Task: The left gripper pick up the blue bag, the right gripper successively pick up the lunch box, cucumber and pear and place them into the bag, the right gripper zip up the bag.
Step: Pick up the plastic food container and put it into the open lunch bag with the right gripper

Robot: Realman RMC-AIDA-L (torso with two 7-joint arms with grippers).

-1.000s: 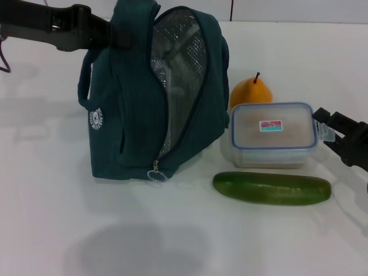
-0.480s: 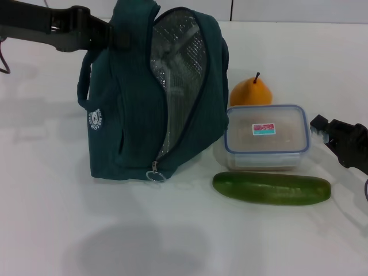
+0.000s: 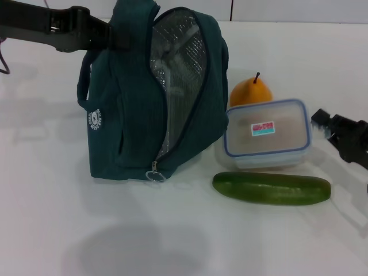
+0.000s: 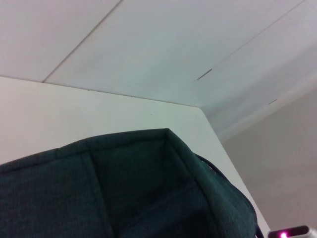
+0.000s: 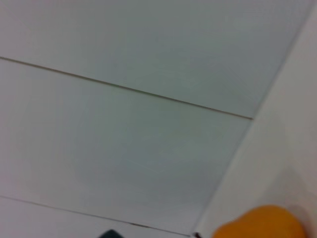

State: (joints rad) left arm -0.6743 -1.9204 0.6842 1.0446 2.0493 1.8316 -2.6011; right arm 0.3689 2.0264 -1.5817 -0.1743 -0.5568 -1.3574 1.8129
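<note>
Fingers of the left gripper [image 3: 115, 37] hold the blue bag [image 3: 155, 98] upright; right gripper [image 3: 322, 122] beside the lunch box [image 3: 265, 135].

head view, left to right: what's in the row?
left gripper → blue bag → lunch box → right gripper. Pear and cucumber overlap the lunch box's span, so they're left out.
</note>
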